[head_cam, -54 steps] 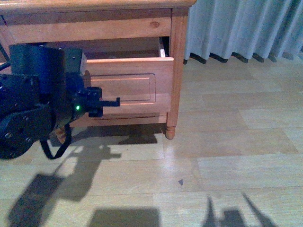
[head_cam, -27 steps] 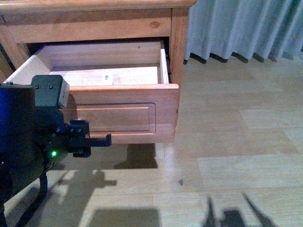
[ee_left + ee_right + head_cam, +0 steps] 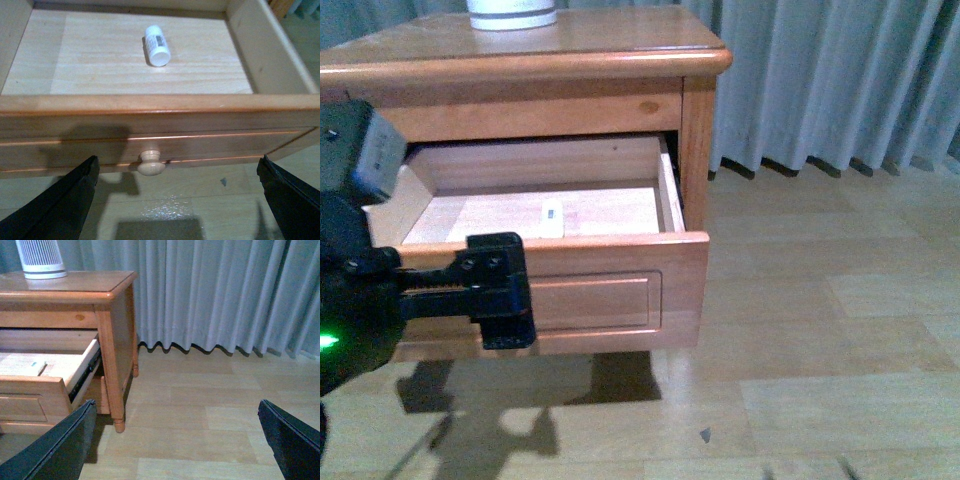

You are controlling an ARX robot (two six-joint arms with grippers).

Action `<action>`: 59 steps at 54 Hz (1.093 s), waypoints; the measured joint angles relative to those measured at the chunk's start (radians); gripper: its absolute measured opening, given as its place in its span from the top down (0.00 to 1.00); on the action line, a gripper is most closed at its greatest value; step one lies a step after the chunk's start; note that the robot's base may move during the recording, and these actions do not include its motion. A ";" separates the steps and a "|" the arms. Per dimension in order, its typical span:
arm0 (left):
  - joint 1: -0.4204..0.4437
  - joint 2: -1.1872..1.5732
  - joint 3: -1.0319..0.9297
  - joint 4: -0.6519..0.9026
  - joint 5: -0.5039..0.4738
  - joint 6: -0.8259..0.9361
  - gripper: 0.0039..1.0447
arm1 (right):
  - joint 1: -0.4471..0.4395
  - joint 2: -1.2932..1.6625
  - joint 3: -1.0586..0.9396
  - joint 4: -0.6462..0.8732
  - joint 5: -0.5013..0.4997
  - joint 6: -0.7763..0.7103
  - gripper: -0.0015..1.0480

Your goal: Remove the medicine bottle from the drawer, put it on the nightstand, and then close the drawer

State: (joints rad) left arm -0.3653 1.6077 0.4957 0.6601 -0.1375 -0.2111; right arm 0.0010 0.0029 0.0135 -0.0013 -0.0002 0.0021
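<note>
medicine bottle (image 3: 157,46): small white cylinder with a printed label patch, lying on its side on the drawer floor. Long axis runs roughly front-to-back, about mid-width, nearer the back wall than the front panel. Can't tell which end is the cap. drawer (image 3: 610,300): pulled well out of the carcass, sits level, honey-brown panelled front, pale wood interior, round pale knob (image 3: 151,162) centred on the front. nightstand (image 3: 620,40): honey-brown wood, rounded-edge top, plain rail directly above the open drawer, short turned foot visible at the front corner in the right wrist view.
</note>
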 joint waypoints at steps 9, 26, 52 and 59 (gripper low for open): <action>0.053 -0.445 -0.044 -0.303 0.132 0.025 0.06 | 0.000 0.000 0.000 0.000 0.000 0.000 0.07; 0.128 -1.159 -0.210 -0.500 -0.091 0.161 0.37 | 0.000 0.000 0.000 0.000 0.000 0.000 0.07; 0.359 -1.358 -0.394 -0.507 0.138 0.204 0.98 | 0.000 0.000 0.000 0.000 0.003 0.000 0.07; 0.360 -1.397 -0.425 -0.521 0.134 0.203 0.98 | 0.000 0.000 0.000 0.000 -0.007 0.000 0.07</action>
State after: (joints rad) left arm -0.0051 0.2104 0.0704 0.1394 -0.0036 -0.0078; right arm 0.0006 0.0029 0.0135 -0.0017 -0.0071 0.0017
